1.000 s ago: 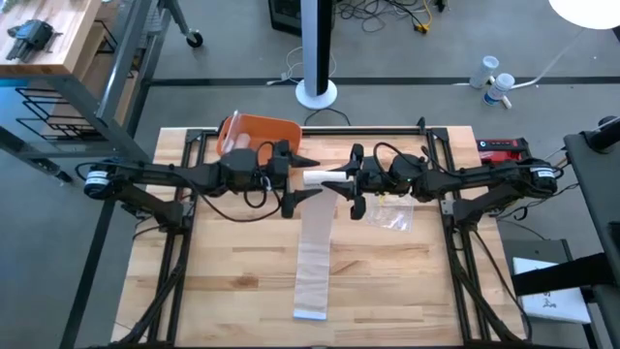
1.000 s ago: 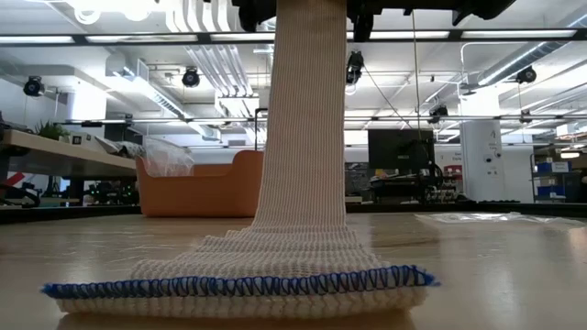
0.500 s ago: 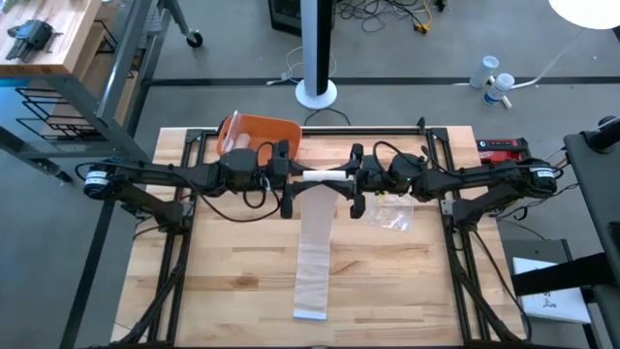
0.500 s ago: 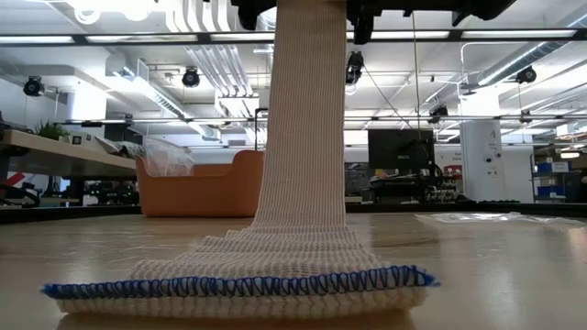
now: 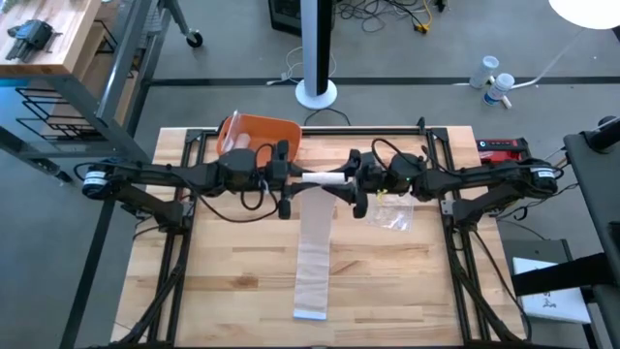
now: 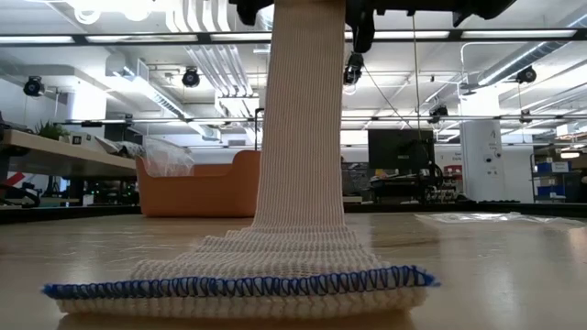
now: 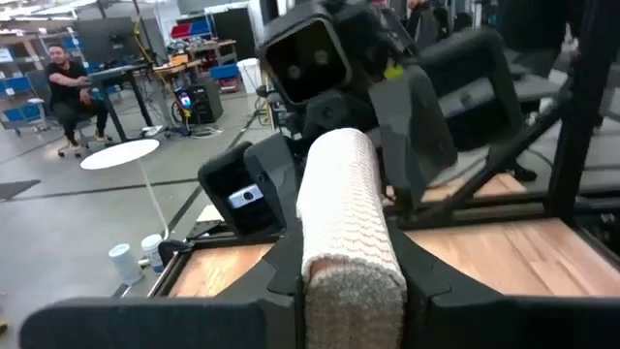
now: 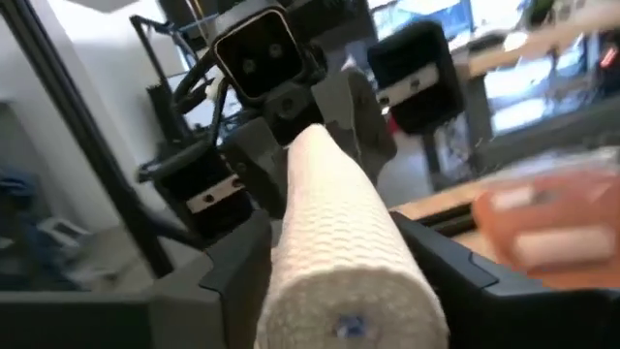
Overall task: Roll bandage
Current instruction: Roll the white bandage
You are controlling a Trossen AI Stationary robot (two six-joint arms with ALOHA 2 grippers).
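Two dark jointed arms (black cables looping along them), silver caps at their bases.

We note orange bin [image 5: 260, 133] at table's [image 5: 387, 291] far left; clear plastic bag [image 5: 391, 213] right of centre.

Left gripper [image 5: 287, 177], wide open a second ago, now closed on one end of the white rolled cloth bandage [image 5: 323, 177], right gripper [image 5: 353, 181] shifted a little closer
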